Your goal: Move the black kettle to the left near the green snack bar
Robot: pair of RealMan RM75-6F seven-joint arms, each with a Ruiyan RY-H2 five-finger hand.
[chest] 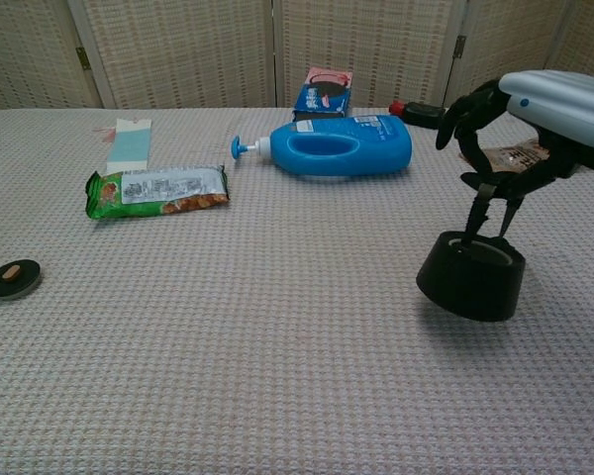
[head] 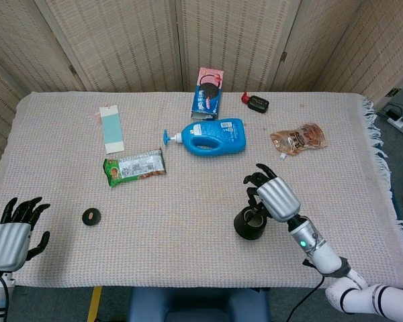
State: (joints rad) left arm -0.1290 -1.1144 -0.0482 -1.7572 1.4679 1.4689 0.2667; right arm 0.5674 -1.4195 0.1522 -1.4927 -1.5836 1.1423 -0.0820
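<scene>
The black kettle [head: 250, 225] [chest: 472, 279] is a squat round pot at the table's front right of centre. My right hand [head: 272, 196] [chest: 520, 124] reaches in level from the right above it, and its fingers [chest: 487, 208] pinch the thin handle at the open top. The kettle hangs a little tilted, at or just above the cloth. The green snack bar [head: 134, 166] [chest: 156, 191] lies flat far off to the left. My left hand [head: 13, 235] rests at the front left corner with fingers apart, holding nothing.
A small black lid [head: 91, 216] [chest: 12, 278] lies at the front left. A blue bottle [head: 211, 136] [chest: 337, 145] lies on its side mid-table, with a cookie box [head: 208, 94] behind it. A brown pouch [head: 298, 139] and a pale blue card [head: 111, 129] also lie on the cloth.
</scene>
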